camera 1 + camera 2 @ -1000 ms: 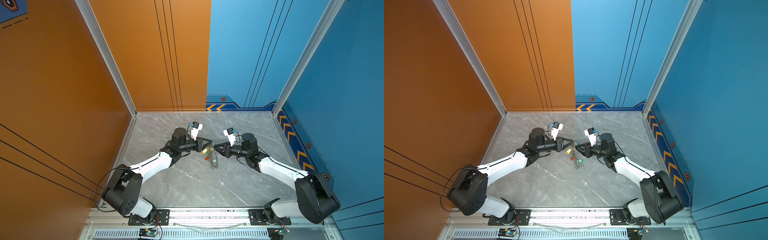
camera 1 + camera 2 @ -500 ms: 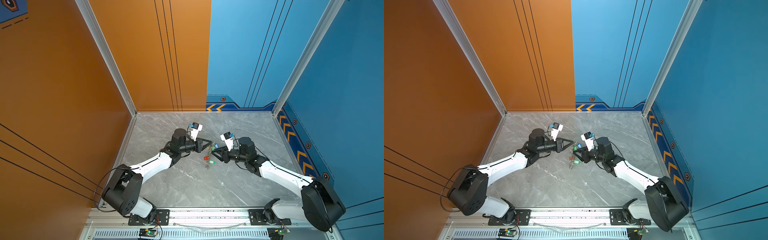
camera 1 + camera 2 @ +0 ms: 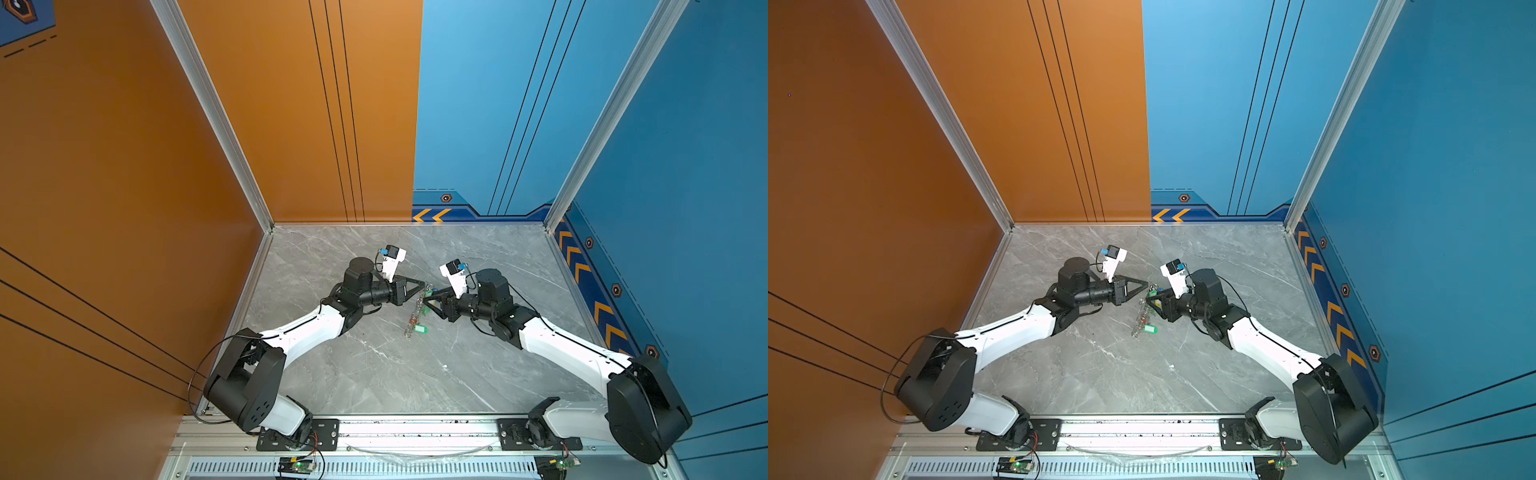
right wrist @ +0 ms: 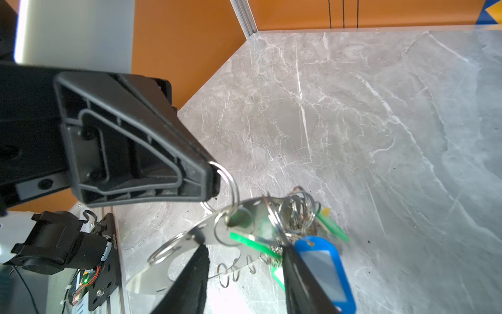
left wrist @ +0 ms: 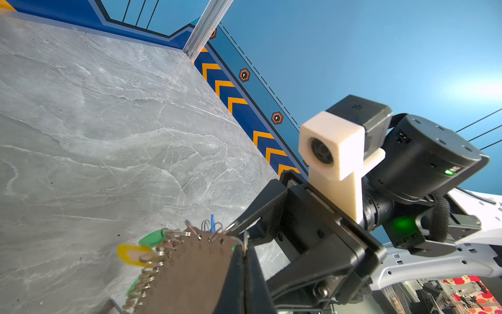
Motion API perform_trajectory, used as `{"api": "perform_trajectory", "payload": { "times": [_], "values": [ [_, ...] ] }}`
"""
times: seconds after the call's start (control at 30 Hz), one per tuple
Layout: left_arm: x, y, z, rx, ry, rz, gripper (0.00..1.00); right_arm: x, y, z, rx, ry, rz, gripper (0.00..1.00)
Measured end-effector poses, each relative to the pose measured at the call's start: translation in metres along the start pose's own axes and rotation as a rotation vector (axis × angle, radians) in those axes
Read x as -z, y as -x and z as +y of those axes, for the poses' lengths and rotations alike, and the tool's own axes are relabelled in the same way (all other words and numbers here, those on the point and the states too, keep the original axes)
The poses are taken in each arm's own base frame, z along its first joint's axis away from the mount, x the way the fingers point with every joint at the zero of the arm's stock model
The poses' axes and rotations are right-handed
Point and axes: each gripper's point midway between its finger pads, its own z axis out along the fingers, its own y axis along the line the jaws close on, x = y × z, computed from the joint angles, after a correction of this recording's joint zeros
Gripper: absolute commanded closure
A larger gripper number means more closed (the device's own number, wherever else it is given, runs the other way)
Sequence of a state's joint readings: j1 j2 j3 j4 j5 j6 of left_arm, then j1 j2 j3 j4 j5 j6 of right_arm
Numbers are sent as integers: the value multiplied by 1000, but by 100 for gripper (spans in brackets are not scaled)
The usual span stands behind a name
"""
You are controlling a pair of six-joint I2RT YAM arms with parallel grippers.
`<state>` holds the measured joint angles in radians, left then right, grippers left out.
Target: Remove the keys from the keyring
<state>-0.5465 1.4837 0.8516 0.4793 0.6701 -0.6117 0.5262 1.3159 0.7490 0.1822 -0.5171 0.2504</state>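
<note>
Quick status from me: my left gripper (image 3: pixel 424 286) is clamped hard on the keyring (image 3: pixel 415 313), biting one of the little silver rings along its edge. My right gripper (image 3: pixel 431 297) sits right across from it, nearly tip to tip. Its jaws are spread apart and not squeezing anything. In the right wrist view the keyring's flat plate and a few loose rings sit in the gap between them.

In both top views the whole thing is near the middle of the frame, a bit below centre. It trails from my two grippers down toward the bottom edge, over the grey marble table (image 3: pixel 374 374).

The keys (image 4: pixel 297 214) are bunched on it with their tags. There's a green tag (image 3: pixel 421 330) at the low end, a blue tag (image 4: pixel 323 266) just beside the outside of one right finger, and a yellow tag (image 5: pixel 133 252) off the brown edge. Can't tell if the low end actually touches the table.
</note>
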Motion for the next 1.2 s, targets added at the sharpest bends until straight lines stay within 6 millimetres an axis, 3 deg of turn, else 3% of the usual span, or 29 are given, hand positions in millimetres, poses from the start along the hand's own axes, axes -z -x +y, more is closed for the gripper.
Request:
{"api": "perform_trajectory", "payload": {
  "times": [0.3,0.67,1.2],
  "values": [
    [0,0,-1,7,-1,1,100,-4,3,-5,31,-45,8,53],
    [-1,-1,-2,7,-4,3,100,-5,10,-3,77,-62,12,64],
    [-2,-2,-3,7,-8,5,100,2,18,-5,110,-103,-17,68]
  ]
}}
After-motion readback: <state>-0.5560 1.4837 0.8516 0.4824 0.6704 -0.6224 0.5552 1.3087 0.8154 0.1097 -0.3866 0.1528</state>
